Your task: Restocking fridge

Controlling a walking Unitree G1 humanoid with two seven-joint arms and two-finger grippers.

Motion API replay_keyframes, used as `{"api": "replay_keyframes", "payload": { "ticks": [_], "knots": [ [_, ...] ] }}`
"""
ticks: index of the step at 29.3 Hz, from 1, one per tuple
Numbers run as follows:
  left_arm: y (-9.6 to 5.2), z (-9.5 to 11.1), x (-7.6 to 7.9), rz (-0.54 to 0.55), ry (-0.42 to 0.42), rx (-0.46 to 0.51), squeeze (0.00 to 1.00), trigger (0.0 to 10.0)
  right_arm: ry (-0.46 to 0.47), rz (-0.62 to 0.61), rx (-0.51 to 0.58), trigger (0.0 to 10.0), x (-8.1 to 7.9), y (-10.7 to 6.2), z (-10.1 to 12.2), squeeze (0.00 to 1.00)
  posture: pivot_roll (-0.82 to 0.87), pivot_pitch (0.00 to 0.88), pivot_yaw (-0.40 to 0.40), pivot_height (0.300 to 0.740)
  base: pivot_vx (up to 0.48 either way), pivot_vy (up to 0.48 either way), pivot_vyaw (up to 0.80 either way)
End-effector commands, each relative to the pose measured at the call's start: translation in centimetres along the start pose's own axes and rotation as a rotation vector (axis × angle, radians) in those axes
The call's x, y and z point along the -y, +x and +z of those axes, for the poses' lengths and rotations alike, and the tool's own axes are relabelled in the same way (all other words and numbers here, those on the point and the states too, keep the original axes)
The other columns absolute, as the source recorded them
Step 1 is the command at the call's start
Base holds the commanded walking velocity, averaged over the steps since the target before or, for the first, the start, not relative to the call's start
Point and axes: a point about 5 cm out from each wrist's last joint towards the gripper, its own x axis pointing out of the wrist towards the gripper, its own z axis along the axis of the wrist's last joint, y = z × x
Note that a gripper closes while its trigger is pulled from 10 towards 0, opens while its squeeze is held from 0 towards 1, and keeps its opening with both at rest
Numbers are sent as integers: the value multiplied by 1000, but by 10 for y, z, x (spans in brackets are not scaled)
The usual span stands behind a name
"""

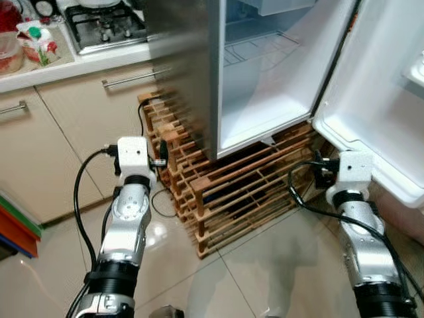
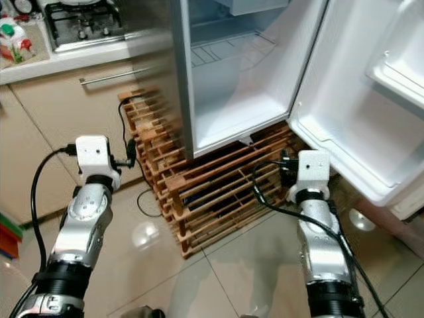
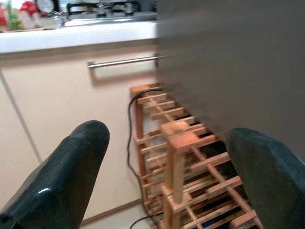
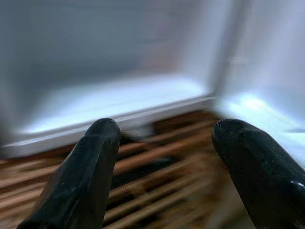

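The fridge (image 1: pixel 192 79) stands with its door (image 1: pixel 381 99) swung wide to the right. Its white inside is bare, with a wire shelf (image 1: pixel 255 50) near the top. It rests on a wooden slatted rack (image 1: pixel 238 192). My left arm (image 1: pixel 132 199) is held low in front of the rack's left end. There my left gripper (image 3: pixel 167 143) is open with nothing between its fingers (image 3: pixel 71 171). My right arm (image 1: pixel 354 205) sits below the door's lower corner. My right gripper (image 4: pixel 167 138) is open too, facing the fridge's bottom edge and the rack.
A kitchen counter (image 1: pixel 79 59) with a gas hob (image 1: pixel 106 26) and food packets (image 1: pixel 36 40) runs along the left. Cream cabinets with bar handles (image 1: pixel 132 78) sit beneath it. A black cable (image 1: pixel 141 116) hangs by the rack. Glossy tiled floor (image 1: pixel 265 271) lies ahead.
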Motion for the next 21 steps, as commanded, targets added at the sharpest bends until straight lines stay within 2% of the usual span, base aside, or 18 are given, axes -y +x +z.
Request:
{"api": "replay_keyframes", "payload": {
  "ticks": [1, 2, 3, 6, 7, 11, 13, 18, 21],
  "knots": [
    [2, 4, 7, -51, -30, 23, 0, 10000, 43, 5, 31, 10000, -1, 1, 6, 0, -64, 0, 14, 740, 0, 0, 669],
    [2, 4, 7, -51, -30, 23, 0, 10000, 43, 5, 31, 10000, -1, 1, 6, 0, -64, 0, 14, 740, 0, 0, 669],
    [3, 5, 8, -70, -25, 30, 0, 10000, 111, -16, 22, 10000, -2, 0, 4, 0, -58, 0, 11, 740, 0, 0, 638],
    [3, 3, 5, -62, -31, 21, 0, 10000, 128, -25, 22, 10000, -2, -1, 3, 0, -59, 0, 9, 740, 0, 0, 633],
    [1, -1, -1, -45, -37, 13, 0, 10000, 141, -32, 35, 10000, -3, -3, 4, 0, -56, 0, 10, 740, 0, 0, 600],
    [-2, -5, -4, -41, -46, 10, 0, 10000, 144, -19, 42, 10000, -9, -4, 4, 0, -49, 0, 11, 740, 0, 0, 602],
    [-4, -10, -1, -44, -46, -1, 0, 10000, 159, 6, 41, 10000, -19, -2, 3, 0, -32, 0, 5, 740, 0, 0, 588],
    [-2, -11, 0, -32, -47, -7, 0, 10000, 163, 19, 35, 10000, -23, -1, 1, 0, -15, 0, -4, 740, 0, 0, 581],
    [0, -9, -1, -28, -53, 21, 0, 10000, 132, -1, 44, 10000, -24, -3, -4, 0, -23, 0, -9, 740, 0, 0, 577]
  ]
}}
